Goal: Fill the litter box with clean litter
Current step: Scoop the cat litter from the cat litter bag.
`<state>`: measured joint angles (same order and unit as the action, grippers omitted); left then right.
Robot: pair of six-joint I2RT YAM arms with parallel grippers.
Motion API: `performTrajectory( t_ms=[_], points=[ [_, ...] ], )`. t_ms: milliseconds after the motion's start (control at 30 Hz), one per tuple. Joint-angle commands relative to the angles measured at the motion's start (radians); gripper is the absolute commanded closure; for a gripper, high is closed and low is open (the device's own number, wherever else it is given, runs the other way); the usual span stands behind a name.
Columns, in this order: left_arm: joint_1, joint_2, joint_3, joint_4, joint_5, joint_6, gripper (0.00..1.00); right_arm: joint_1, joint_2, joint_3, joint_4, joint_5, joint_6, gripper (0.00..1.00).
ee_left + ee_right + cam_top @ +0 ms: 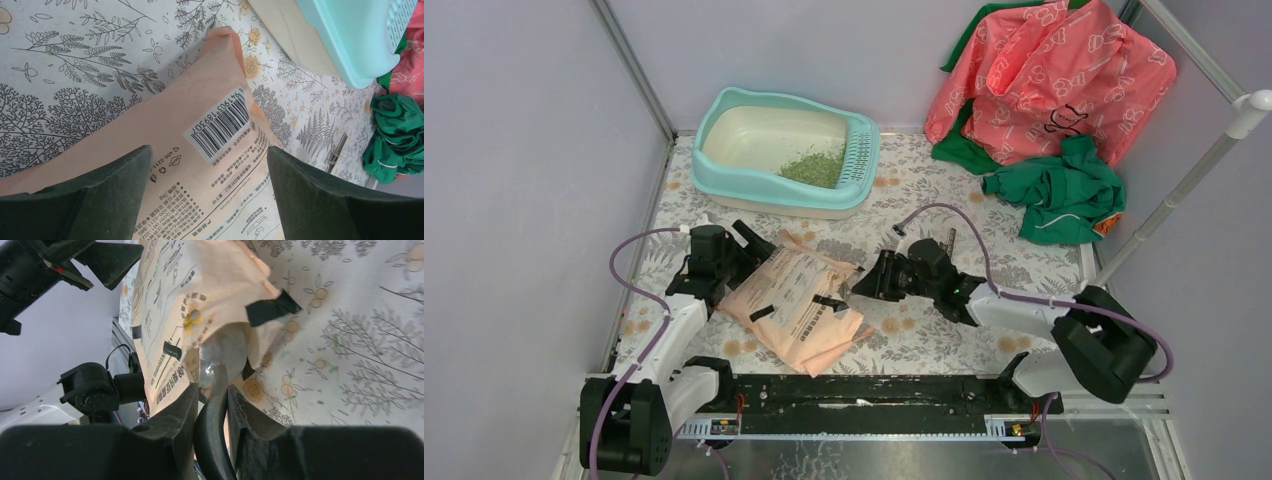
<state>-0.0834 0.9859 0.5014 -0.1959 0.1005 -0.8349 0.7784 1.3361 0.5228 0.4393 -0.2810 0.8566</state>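
Top view: your litter box point(764, 188) sits at 11 o'clock on the floral table point(944, 180), with its grille ledge at its own 3 o'clock end. The clean litter point(816, 167) lies as a small green heap inside the basin, against that grille end. The peach bag point(799, 300) lies flat at 7 o'clock, between the two arms. Left wrist view: your left gripper point(209, 155) is spread wide over the bag's barcode and grasps nothing. Right wrist view: your right gripper point(212, 390) is clamped on the dark handle of a grey scoop point(222, 350), whose bowl sits at the bag's torn mouth.
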Motion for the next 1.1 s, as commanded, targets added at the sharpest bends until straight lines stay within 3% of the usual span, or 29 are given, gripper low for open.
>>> performTrajectory(
  t_ms=[0, 233, 633, 867, 1067],
  points=[
    [0.005, -0.008, -0.014, 0.01, -0.014, 0.011, 0.07, 0.047, 0.062, 0.114, 0.027, 0.01, -0.022, 1.0],
    [0.005, 0.001, -0.027, 0.032, -0.004, 0.004, 0.07, 0.088, 0.122, 0.218, -0.121, 0.042, -0.069, 1.0],
    [0.005, 0.009, -0.042, 0.041, -0.004, -0.001, 0.07, 0.135, 0.274, 0.295, -0.075, 0.003, -0.071, 1.0],
    [-0.013, 0.012, -0.051, 0.036, -0.005, 0.003, 0.08, 0.154, 0.422, 0.288, 0.179, -0.05, -0.055, 1.0],
    [-0.024, -0.001, -0.045, 0.004, -0.025, 0.008, 0.08, 0.153, 0.573, 0.229, 0.603, -0.133, 0.035, 1.0]
  ],
)
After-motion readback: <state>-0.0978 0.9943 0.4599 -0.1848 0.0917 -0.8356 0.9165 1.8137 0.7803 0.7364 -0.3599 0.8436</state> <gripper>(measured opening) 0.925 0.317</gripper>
